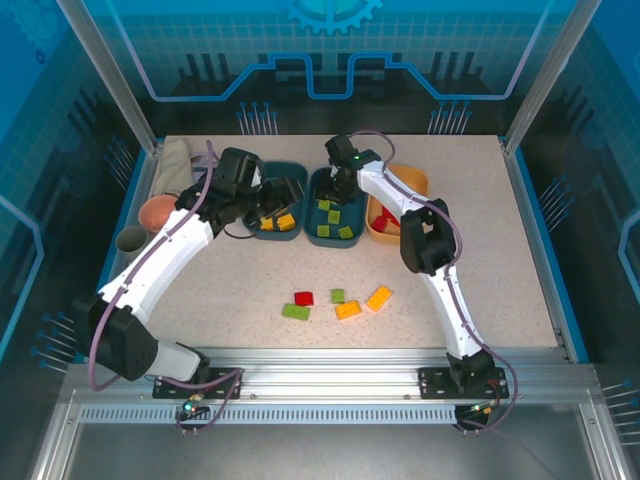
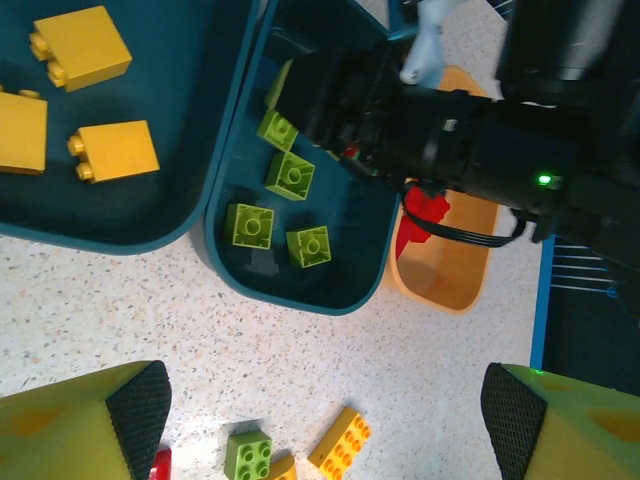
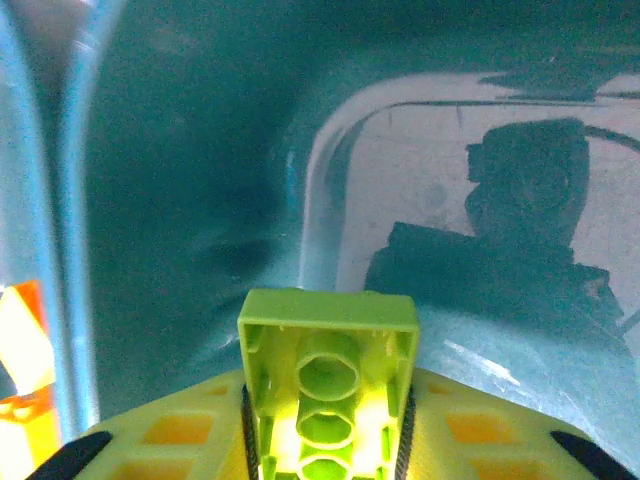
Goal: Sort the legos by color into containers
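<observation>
My right gripper (image 1: 340, 186) (image 3: 328, 405) is shut on a light green lego (image 3: 328, 320), underside toward the camera, just above the middle teal container (image 1: 318, 232) (image 2: 300, 290). That container holds several green legos (image 2: 290, 175). My left gripper (image 1: 287, 192) (image 2: 325, 420) hangs open and holds nothing above the left teal container (image 1: 262, 231) (image 2: 150, 225), where yellow legos (image 2: 115, 150) lie. The orange-yellow container (image 1: 412, 185) (image 2: 450, 270) holds red legos (image 1: 386, 222). Loose on the table are a red lego (image 1: 304, 298), two green legos (image 1: 295, 312) (image 1: 338, 296) and two orange ones (image 1: 347, 310) (image 1: 379, 298).
A pink cup (image 1: 158, 210) and a grey cup (image 1: 131, 238) stand at the table's left edge, with a beige bundle (image 1: 180, 160) behind them. The right arm (image 2: 480, 150) reaches across the middle and right bins.
</observation>
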Robot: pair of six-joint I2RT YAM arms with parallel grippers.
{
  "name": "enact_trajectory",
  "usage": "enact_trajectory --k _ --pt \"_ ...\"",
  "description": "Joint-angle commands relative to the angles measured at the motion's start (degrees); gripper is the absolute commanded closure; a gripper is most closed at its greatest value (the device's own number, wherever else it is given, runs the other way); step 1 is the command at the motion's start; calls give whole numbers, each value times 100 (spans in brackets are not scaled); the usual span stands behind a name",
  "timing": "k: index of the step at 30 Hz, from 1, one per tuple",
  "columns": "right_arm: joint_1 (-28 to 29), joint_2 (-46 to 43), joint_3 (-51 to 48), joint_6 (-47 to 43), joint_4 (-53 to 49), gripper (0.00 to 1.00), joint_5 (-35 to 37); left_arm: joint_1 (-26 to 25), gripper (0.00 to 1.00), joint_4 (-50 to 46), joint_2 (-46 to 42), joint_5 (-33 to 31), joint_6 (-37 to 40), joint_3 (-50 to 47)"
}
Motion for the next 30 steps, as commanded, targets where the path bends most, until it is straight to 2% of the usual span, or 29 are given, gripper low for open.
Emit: enact_trajectory --k 1,5,7,12,18,24,30 --pt "-60 262 492 -73 -421 60 -310 43 15 53 107 187 151 226" --pt "-68 320 760 -140 -644 42 -244 15 15 -28 152 222 158 257" --pt "-53 165 729 -146 -680 37 -177 -32 15 -93 157 223 194 296" --pt "-25 -934 32 -86 -508 36 391 -342 15 -323 189 219 469 504" --pt "-2 -3202 -2270 107 51 40 1108 -1072 19 -737 370 404 1331 506" --pt "39 -5823 -5261 189 562 39 1429 -2173 23 -1022 684 461 2473 220" --pt "143 -8387 -7468 438 -34 32 1531 -3160 24 -1302 1469 91 3522 287"
